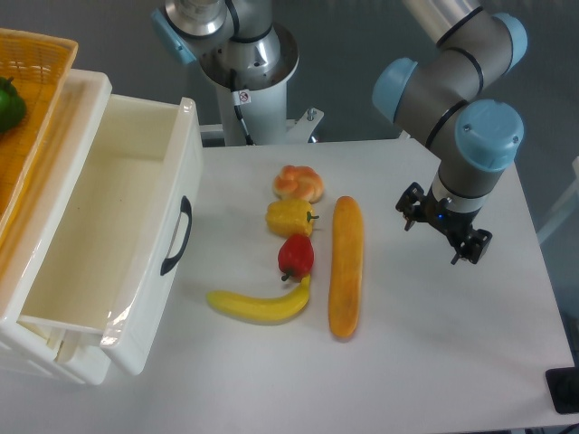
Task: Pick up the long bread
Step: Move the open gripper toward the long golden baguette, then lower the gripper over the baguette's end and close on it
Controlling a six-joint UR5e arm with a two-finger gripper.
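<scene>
The long bread [346, 267] is a straight, glossy orange-golden loaf lying on the white table [434, 344], its length running from far to near. My gripper [441, 232] hangs to the right of the loaf, apart from it and pointing down. Its two black fingers [409, 215] stand spread apart with nothing between them.
Left of the loaf lie a small orange-white bun [299, 183], a yellow pepper [289, 218], a red pepper [296, 257] and a curved banana [260, 306]. An open white drawer [109, 235] stands at the left, with a wicker basket [36, 99] above it. The robot base [244, 63] is behind.
</scene>
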